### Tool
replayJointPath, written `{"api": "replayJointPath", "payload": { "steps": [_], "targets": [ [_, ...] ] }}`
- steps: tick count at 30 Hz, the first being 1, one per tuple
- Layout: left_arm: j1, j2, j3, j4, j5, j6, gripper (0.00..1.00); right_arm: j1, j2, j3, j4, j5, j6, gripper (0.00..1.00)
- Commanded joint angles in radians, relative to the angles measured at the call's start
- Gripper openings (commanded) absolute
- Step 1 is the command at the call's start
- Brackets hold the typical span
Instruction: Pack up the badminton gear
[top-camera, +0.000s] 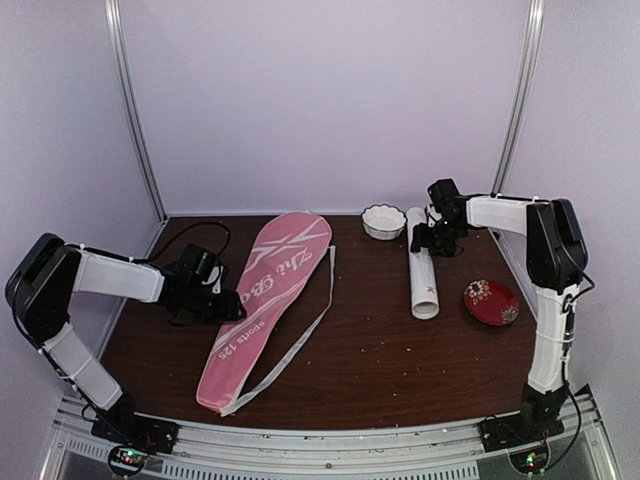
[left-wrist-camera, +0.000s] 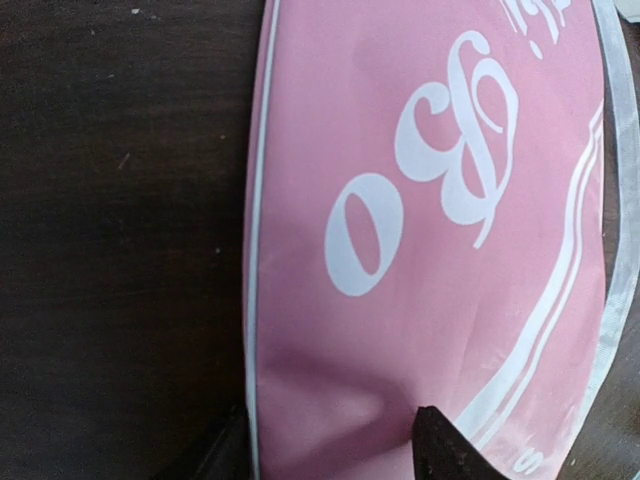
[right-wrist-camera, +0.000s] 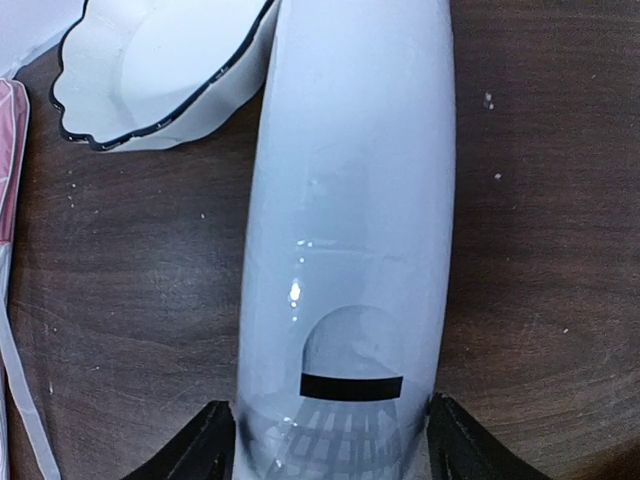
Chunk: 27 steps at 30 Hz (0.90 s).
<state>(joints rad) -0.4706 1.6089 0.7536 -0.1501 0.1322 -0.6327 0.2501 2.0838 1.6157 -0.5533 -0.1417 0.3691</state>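
Right wrist view: my right claw (right-wrist-camera: 332, 425) straddles the white tube (right-wrist-camera: 350, 180), which lies on the worktop (right-wrist-camera: 550, 250) just beside the scalloped bowl (right-wrist-camera: 150, 70). The fingers are closing in on both of its sides, not yet gripping it. My left claw (left-wrist-camera: 330, 445) hangs half-spread over the pink cover (left-wrist-camera: 420, 200), which lies flat and well apart from the tube.

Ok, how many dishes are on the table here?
2. A white scalloped bowl sits at the back, just left of the white tube; a red patterned dish lies right of the tube's near end. The pink cover could hide others.
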Motion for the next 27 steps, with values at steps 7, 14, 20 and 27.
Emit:
{"api": "replayJointPath", "payload": {
  "steps": [7, 14, 20, 27],
  "targets": [
    [-0.147, 0.059, -0.046, 0.124, 0.096, -0.214, 0.54, -0.006, 0.013, -0.043, 0.006, -0.094, 0.019, 0.60],
    [-0.177, 0.048, -0.039, 0.174, 0.074, -0.307, 0.53, -0.007, -0.090, -0.245, 0.106, -0.146, 0.052, 0.48],
    [-0.178, 0.052, -0.003, 0.153, 0.046, -0.301, 0.54, -0.003, -0.195, -0.441, 0.187, -0.205, 0.073, 0.41],
    [-0.177, 0.061, 0.034, 0.111, 0.009, -0.291, 0.58, 0.029, -0.365, -0.663, 0.242, -0.252, 0.079, 0.41]
  ]
}}
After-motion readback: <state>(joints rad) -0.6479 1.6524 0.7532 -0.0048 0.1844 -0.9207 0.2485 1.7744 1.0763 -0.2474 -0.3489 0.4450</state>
